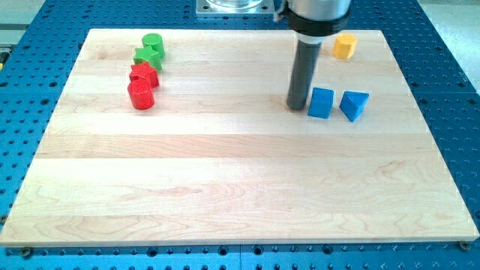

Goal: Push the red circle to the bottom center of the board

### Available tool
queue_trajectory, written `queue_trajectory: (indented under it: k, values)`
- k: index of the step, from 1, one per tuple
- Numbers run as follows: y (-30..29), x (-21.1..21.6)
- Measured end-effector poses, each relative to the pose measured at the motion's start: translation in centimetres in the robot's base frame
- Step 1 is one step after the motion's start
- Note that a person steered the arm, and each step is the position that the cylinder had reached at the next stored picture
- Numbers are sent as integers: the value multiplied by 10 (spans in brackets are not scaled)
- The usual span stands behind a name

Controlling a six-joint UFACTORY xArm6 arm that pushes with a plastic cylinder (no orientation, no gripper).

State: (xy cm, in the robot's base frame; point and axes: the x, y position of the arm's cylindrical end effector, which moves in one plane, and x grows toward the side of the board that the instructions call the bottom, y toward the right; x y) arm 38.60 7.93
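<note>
**Upper right of the frame: rod beside the blue cube, red circle far across the board**

On the wooden board you have seven listed items, grouped as follows.

Item 1. Rod, dark and upright, hanging from the arm at the view's top. You will find my tip resting on the board right of centre in the upper half. No jaws exist on this rig, so no open or closed state applies; the tip grips nothing.

Item 2. Blue cube, just beside the tip on its right. Whether the two touch, you cannot tell from this angle.

Item 3. Blue triangular block, just right of the cube, with a narrow gap between them.

Item 4. Yellow block, near the board's top edge, above and to the right of the rod. Its exact shape is hard to make out.

Item 5. Red circle, the task's block. You see it in the upper left of the frame, lowest of a four-block cluster, well apart from the tip and far from the bottom centre of the board.

Item 6. Red star-like block, touching or nearly touching the circle from above.

Item 7. Two green blocks: a green star-like block just above the red pair, and a green round block topmost, close against it.

Underneath the board lies a blue perforated table, showing on all sides.
</note>
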Motion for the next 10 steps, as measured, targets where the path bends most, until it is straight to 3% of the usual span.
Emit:
queue_trajectory:
  k: [3,6,7,8,9,10]
  values:
    - [-175,-64]
    - [-216,-132]
    - [-266,-121]
    - [-267,-102]
    - [-262,-68]
    - [-262,-4]
